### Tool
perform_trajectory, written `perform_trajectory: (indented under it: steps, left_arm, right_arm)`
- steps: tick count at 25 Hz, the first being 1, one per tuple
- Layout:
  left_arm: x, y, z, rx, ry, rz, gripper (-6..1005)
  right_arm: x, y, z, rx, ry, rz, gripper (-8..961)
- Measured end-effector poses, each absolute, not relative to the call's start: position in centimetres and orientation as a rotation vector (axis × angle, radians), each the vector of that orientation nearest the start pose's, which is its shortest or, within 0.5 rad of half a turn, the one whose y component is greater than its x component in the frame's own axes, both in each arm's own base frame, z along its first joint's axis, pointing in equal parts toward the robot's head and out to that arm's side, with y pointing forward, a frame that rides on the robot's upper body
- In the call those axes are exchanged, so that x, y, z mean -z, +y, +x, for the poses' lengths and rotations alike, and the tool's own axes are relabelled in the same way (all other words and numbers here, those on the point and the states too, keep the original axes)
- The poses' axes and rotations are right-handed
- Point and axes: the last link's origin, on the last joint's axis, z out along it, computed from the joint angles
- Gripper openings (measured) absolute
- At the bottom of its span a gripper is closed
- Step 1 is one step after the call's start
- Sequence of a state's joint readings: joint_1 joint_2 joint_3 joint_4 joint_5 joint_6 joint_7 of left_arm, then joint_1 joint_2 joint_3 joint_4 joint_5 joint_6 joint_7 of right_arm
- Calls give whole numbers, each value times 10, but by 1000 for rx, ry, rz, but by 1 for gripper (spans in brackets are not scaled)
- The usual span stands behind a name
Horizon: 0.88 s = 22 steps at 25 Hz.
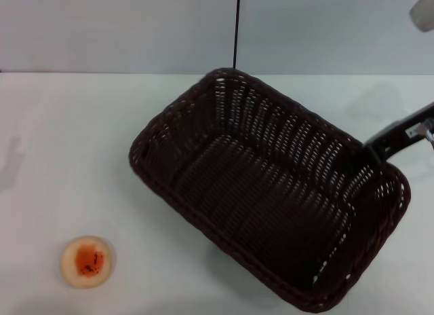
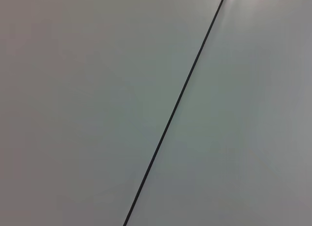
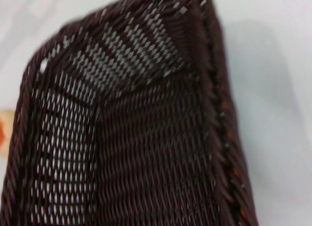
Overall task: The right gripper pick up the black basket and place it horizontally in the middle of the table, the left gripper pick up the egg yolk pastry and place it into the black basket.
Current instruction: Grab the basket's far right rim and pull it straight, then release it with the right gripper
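Observation:
The black basket (image 1: 264, 199) lies diagonally across the middle and right of the white table (image 1: 68, 138), empty, with its long axis running from far left to near right. My right gripper (image 1: 377, 153) reaches in from the right edge and is shut on the basket's right-end rim. The right wrist view looks down into the basket (image 3: 146, 138) from that rim. The egg yolk pastry (image 1: 86, 261) sits on the table at the near left, well apart from the basket. The left gripper is out of view; the left wrist view shows only a grey wall.
A grey wall with a thin dark vertical seam (image 1: 236, 30) stands behind the table's far edge. The same seam (image 2: 175, 109) crosses the left wrist view. A pale object (image 1: 424, 9) shows at the top right corner.

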<state>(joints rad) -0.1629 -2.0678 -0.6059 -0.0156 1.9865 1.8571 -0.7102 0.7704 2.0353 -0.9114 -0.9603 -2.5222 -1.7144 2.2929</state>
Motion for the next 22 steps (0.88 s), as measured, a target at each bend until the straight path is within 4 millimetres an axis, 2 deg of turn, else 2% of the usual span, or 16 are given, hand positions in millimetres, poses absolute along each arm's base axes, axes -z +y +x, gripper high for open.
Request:
perform_trajectory:
  steps: [2, 3, 5, 6, 7, 11, 17, 20, 21, 22]
  left_arm:
    - [-59, 198, -357, 1281, -555, -1261, 814]
    - [-60, 197, -358, 1280, -555, -1261, 814]
    - [-60, 195, -359, 1272, -559, -1259, 814]
    - [-60, 194, -360, 1270, -561, -1257, 814]
    - [-60, 194, -360, 1270, -561, -1257, 814]
    - [-61, 191, -362, 1263, -562, -1250, 814]
    - [-62, 193, -361, 1268, -557, -1253, 813]
    - [-61, 193, -361, 1267, -559, -1257, 813]
    - [-61, 194, -361, 1263, -564, -1257, 813]
    - [-61, 194, -361, 1263, -564, -1257, 813]
  right_arm:
    - [-28, 371, 208, 173, 1221, -2761, 140]
    - [-33, 374, 210, 80, 1221, -2752, 138]
    - [-36, 374, 211, 38, 1223, -2751, 137]
    - [-42, 375, 211, -61, 1223, -2750, 137]
    - [-42, 375, 211, -61, 1223, -2750, 136]
    - [-59, 377, 210, -240, 1202, -2742, 135]
    - [-68, 375, 206, -264, 1135, -2792, 135]
    - [-75, 376, 196, -214, 1022, -2856, 135]
    - [-83, 379, 189, -162, 936, -2881, 135]
    - [-83, 379, 189, -162, 936, -2881, 135]
